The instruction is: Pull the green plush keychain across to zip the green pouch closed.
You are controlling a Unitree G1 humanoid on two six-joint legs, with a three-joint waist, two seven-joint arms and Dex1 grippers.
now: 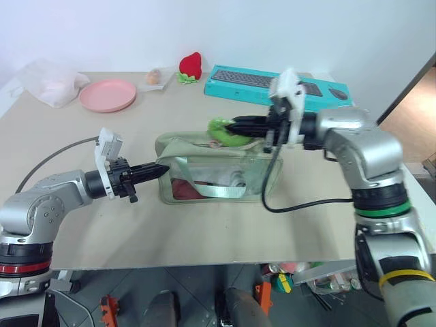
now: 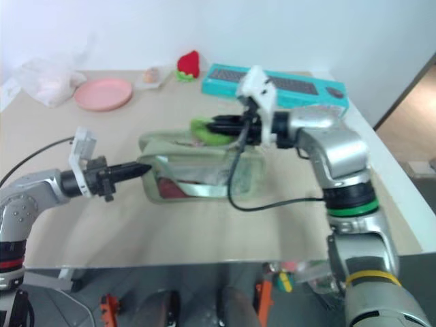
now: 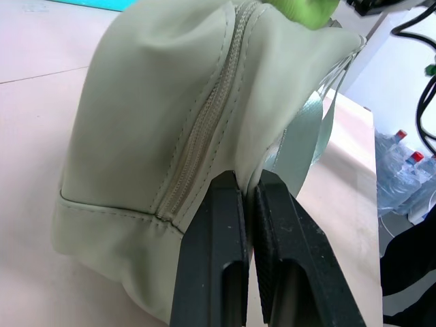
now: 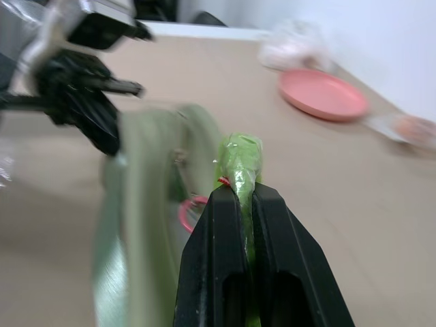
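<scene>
Green plush keychain [image 4: 238, 163] pinched between R gripper [image 1: 235, 127] fingers, over pouch top. Green pouch [image 1: 218, 174] pinned at its end nearest L gripper [image 3: 248, 197], fingers pressed together on fabric. Zip looks shut at L end; remainder toward R gripper judged still to pull. Beyond R gripper: keyboard box [image 1: 276, 85], plush strawberry [image 1: 191, 65], pink plate [image 1: 107, 95]. Tan tabletop [image 1: 204, 235], white wall.

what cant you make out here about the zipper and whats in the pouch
- Zipper slider: head views, hidden behind the green plush keychain and right gripper.
- How far the zip is closed: left wrist view cuts off the green pouch top.
- Contents: red and white shapes, too small.
- Pouch in right wrist view: blurred.
</scene>
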